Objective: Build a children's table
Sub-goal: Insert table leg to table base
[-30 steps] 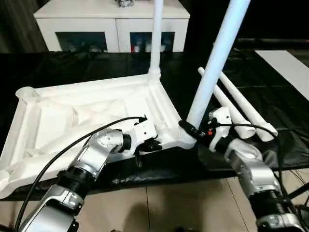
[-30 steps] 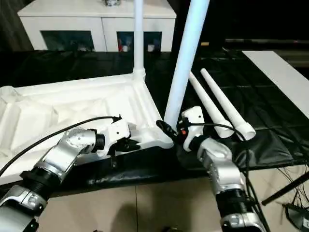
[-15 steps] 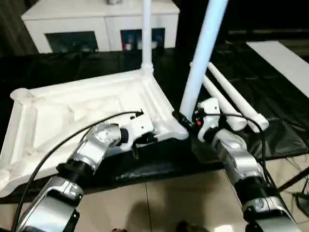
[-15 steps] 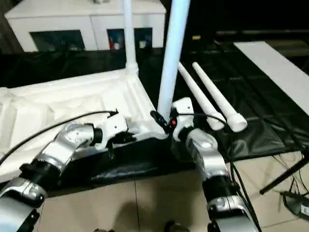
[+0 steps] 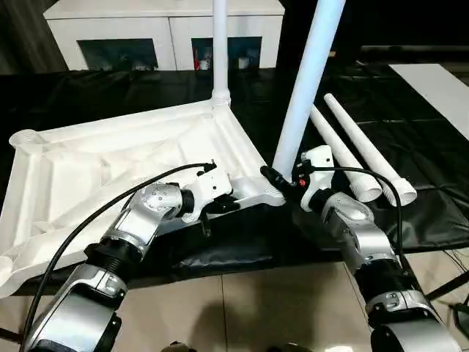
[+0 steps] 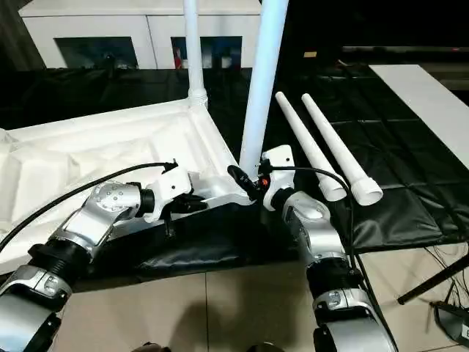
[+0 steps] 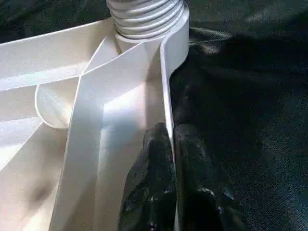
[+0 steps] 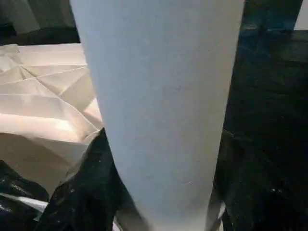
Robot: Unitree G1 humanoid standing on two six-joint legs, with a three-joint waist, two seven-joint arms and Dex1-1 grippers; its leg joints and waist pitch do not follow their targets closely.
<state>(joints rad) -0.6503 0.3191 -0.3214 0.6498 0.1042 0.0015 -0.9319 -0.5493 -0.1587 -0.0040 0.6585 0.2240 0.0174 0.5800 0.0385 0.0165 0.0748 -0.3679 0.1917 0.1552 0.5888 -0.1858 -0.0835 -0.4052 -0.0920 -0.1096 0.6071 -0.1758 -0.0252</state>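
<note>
We look down over our two silver forearms at the upturned tabletop (image 5: 124, 165), which lies ribbed side up on the black-covered table (image 5: 440, 213), taking up the left and middle of the work surface. Its near edge runs along the table's front edge, with tiled floor (image 5: 242, 308) below.

Two legs stand upright in corner sockets. The far leg (image 5: 220, 44) rises from the far right corner of the tabletop. The near leg (image 5: 304, 88) stands in the near right corner, leaning a little to the right as it goes up. Two more loose legs (image 5: 359, 158) lie side by side on the black cover to the right of the tabletop, their wide open ends toward us, one touching or nearly touching the other.

Our left pincer (image 7: 173, 144) is pressed together on the thin raised rim of the tabletop's near edge, one black finger (image 7: 154, 163) on the inner side and the other on the outer side, a short way from the near right socket.

Our right pincer (image 5: 282, 183) sits at the foot of the near leg, just above its socket. In the right wrist view the leg stands between the two black fingers (image 8: 91, 192); whether they press it or stand slightly apart from it, we cannot tell.

At the back stands a white cabinet (image 5: 161, 33) with glass doors.
</note>
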